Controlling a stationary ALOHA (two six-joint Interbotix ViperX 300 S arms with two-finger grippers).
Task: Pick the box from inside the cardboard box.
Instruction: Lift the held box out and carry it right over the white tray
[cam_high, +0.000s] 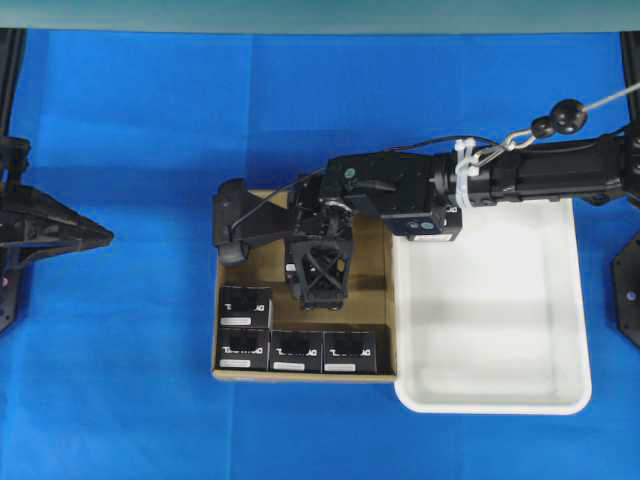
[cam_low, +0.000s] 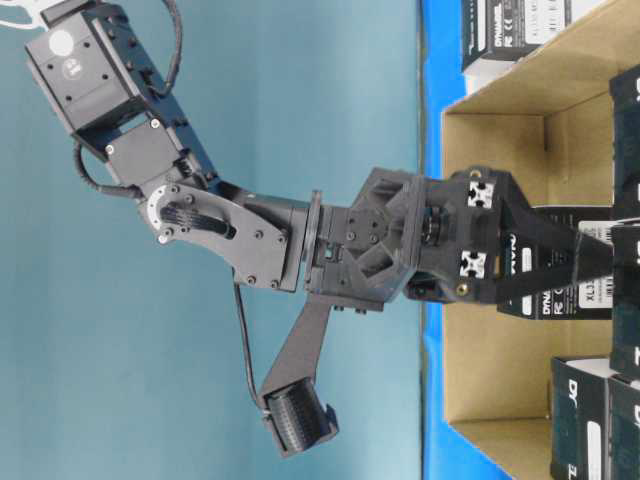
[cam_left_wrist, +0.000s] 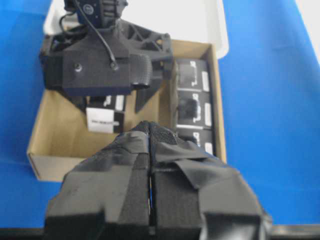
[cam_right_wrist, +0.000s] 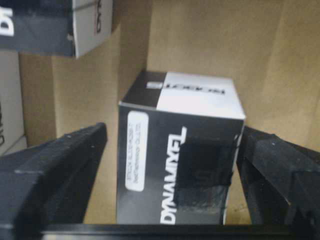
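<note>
The brown cardboard box (cam_high: 372, 262) lies mid-table. My right gripper (cam_high: 318, 292) reaches down into it from above. In the right wrist view a black box (cam_right_wrist: 175, 150) with white DYNAMIXEL lettering and a white label stands upright between the fingers of the right gripper (cam_right_wrist: 174, 136). The left finger (cam_right_wrist: 75, 160) is a gap away from it, and the right finger (cam_right_wrist: 270, 165) sits at its edge. The jaws are open around the box. My left gripper (cam_high: 100, 237) hovers far left of the carton, and in its own view the left gripper (cam_left_wrist: 150, 129) is shut and empty.
Several more black boxes (cam_high: 296, 350) line the carton's front and left wall. A white plastic tray (cam_high: 490, 408) abuts the carton's right side. A blue cloth (cam_high: 130, 120) covers the table. The right arm (cam_high: 520, 175) spans over the tray's back edge.
</note>
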